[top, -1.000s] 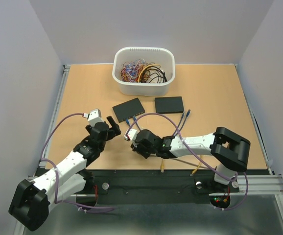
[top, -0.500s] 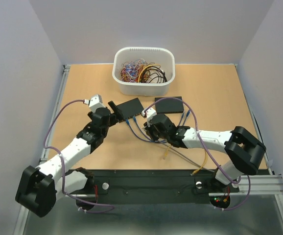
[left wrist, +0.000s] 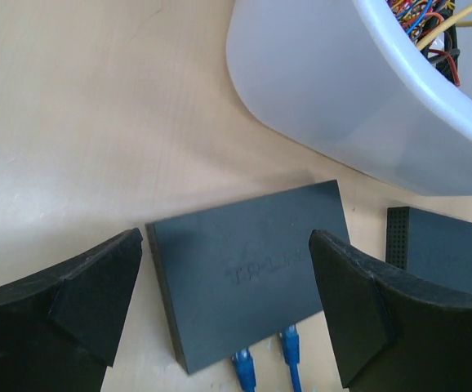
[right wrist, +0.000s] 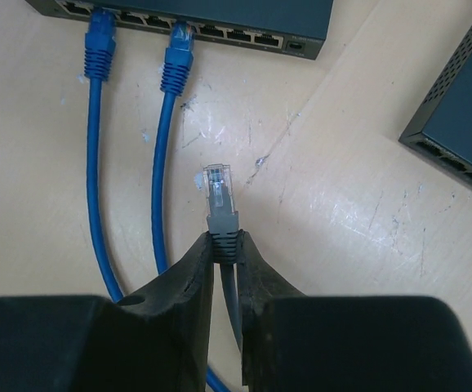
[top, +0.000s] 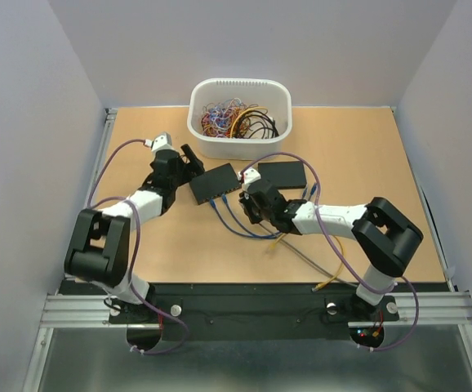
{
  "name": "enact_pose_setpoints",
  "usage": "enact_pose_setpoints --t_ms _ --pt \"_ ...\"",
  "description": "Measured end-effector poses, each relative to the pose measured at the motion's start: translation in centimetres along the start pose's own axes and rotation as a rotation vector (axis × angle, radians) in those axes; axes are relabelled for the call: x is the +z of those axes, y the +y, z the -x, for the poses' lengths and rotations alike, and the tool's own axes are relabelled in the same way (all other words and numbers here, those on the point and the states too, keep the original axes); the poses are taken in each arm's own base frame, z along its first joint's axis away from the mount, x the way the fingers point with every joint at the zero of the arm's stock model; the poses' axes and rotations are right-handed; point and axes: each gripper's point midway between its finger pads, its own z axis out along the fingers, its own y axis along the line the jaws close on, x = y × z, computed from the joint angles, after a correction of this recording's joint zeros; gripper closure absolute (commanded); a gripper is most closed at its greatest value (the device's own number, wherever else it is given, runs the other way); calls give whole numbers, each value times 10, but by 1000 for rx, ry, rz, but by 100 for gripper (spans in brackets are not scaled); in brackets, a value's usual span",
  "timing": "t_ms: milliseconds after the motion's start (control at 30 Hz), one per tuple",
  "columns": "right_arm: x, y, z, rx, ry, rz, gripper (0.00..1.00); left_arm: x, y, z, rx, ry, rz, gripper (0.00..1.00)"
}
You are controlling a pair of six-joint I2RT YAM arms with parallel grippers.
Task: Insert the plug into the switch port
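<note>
My right gripper (right wrist: 225,238) is shut on the grey cable's connector (right wrist: 220,192), whose clear tip points at the switch a short way ahead. Its front edge shows a row of sockets; a free switch port (right wrist: 229,34) lies beside two plugged blue cables (right wrist: 175,61). The thin yellow cable (top: 336,263) lies on the table by the right arm, its plug end (top: 274,244) loose and held by nothing. My left gripper (left wrist: 226,241) is open, its fingers spread on either side above the left black switch (left wrist: 244,278), (top: 215,183).
A second black switch (top: 282,173), (right wrist: 465,122) lies just right of the first. The white bin (top: 238,117) of tangled cables stands close behind both, filling the top right of the left wrist view. A loose blue cable (top: 311,191) lies right of the right gripper.
My left arm has swung forward to the left switch's rear corner. My right gripper has carried the grey connector forward toward the switch's front edge. Both jaws kept their state.
</note>
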Motion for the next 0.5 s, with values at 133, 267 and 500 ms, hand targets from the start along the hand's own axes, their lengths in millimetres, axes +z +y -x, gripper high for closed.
enact_pose_setpoints --t_ms 133,267,500 --pt "4 -3 -6 2 16 -11 100 35 -8 -4 24 55 -52 6" --pt "5 -5 -6 12 17 -20 100 57 -11 -14 29 112 -91 6" --pt "6 -16 -5 32 13 -56 99 72 -7 -41 21 206 -135 8"
